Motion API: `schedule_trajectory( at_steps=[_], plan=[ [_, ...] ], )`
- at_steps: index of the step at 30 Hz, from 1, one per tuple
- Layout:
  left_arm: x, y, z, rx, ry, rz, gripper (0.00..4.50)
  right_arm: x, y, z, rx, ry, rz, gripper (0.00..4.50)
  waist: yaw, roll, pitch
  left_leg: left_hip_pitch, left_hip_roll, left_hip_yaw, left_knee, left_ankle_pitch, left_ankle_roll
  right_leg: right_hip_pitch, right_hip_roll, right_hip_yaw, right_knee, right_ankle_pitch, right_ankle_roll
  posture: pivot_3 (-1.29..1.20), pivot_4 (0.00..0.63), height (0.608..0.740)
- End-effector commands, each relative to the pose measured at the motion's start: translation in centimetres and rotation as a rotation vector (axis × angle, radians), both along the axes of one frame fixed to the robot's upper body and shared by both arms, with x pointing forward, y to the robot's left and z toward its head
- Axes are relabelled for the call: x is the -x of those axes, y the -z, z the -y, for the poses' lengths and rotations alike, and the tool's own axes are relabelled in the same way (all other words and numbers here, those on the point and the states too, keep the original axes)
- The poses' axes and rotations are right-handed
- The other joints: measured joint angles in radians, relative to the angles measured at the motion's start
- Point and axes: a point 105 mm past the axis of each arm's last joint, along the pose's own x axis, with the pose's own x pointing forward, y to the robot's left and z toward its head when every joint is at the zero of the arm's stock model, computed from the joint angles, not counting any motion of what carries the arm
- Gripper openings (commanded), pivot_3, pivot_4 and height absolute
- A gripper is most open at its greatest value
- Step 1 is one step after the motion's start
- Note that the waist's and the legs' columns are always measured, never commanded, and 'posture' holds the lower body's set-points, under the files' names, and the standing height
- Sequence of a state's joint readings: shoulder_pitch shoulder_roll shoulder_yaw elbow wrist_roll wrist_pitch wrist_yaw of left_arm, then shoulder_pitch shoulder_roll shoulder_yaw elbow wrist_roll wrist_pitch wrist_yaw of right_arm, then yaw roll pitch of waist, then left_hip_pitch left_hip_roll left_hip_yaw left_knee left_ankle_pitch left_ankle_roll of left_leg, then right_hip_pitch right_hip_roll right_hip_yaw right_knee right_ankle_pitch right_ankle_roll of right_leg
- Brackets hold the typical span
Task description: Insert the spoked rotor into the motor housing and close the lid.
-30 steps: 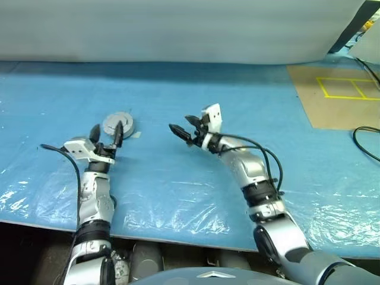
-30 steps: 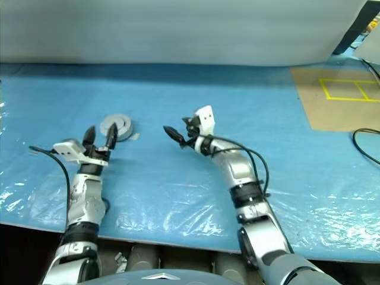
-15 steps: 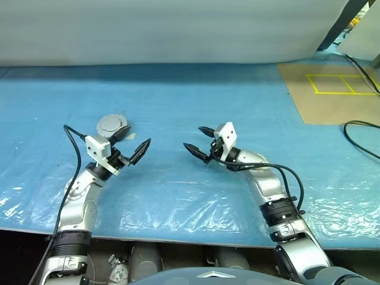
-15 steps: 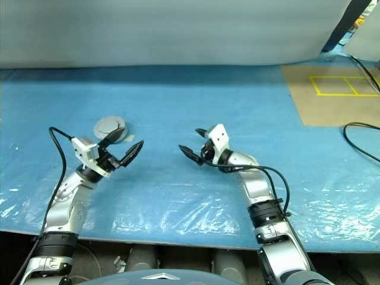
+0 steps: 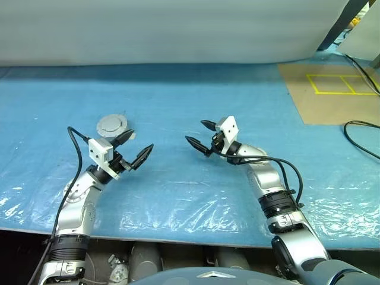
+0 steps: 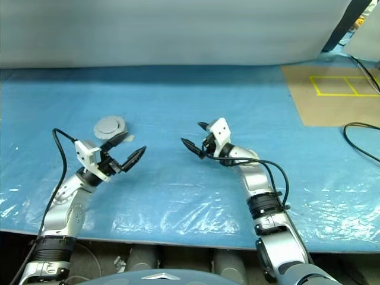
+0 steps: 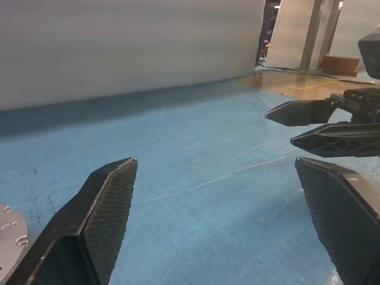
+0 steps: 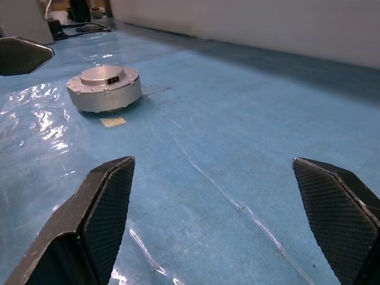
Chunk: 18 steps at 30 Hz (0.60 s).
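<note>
— Where was the motor housing (image 8: 104, 89) at that moment?

— It sat on the blue plastic-covered surface (image 5: 178, 101), toward the robot's left and a little farther out than the left tool (image 5: 133, 148). It showed as a round silver-grey drum with the lid (image 5: 110, 124) already closed on top, its plain face up with a small dark mark near the centre. A small pale scrap (image 8: 113, 122) lay on the sheet just beside it.

— Was either tool holding it?

— No. The left tool hovered near the housing, with one finger (image 5: 123, 136) pointing close to its rim but not gripping it; both fingers were spread wide with nothing between them. The right tool (image 5: 198, 135) was well apart from the housing, near the middle of the surface, its fingers likewise spread wide and empty.

— How did the two tools stand to each other?

— They pointed roughly toward one another across a bare stretch of sheet. In the left wrist view the right tool's two black fingertips (image 7: 300, 111) appeared ahead, over the blue surface.
</note>
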State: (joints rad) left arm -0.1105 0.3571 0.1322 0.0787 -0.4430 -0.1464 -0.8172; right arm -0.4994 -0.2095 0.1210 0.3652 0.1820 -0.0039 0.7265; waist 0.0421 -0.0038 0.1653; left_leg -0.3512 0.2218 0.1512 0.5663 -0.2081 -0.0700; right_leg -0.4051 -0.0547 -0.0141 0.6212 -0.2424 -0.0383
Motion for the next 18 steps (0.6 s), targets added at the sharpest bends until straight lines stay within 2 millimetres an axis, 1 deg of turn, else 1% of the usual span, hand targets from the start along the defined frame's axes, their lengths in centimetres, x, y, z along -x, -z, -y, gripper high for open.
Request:
schedule_trajectory(
  at_steps=[1,9,18],
  plan=[
    [-0.19,-1.42,0.41,-0.025,0.002,0.051,4.49,-0.27,-1.41,-0.03,-0.013,-0.003,0.065,4.44,0.000,0.000,0.000,0.000,0.000,0.000,0.000,0.000,0.000,0.000,0.000,0.000,0.000,0.000,0.000,0.00,0.150,0.740],
    [-0.67,-1.85,0.79,-0.034,0.008,0.060,4.49,-0.52,-1.35,-0.17,0.004,-0.007,0.072,4.44,0.000,0.000,0.000,0.000,0.000,0.000,0.001,0.000,0.000,0.000,0.000,0.000,0.001,0.000,0.000,0.00,0.150,0.740],
    [-0.80,-1.72,0.80,-0.035,0.008,0.061,4.49,-0.66,-1.40,-0.18,0.018,-0.016,0.080,4.44,0.000,0.000,0.000,0.000,0.000,0.000,0.002,0.000,0.000,0.000,0.000,0.000,0.001,0.000,0.000,0.00,0.150,0.740]
  ],
)
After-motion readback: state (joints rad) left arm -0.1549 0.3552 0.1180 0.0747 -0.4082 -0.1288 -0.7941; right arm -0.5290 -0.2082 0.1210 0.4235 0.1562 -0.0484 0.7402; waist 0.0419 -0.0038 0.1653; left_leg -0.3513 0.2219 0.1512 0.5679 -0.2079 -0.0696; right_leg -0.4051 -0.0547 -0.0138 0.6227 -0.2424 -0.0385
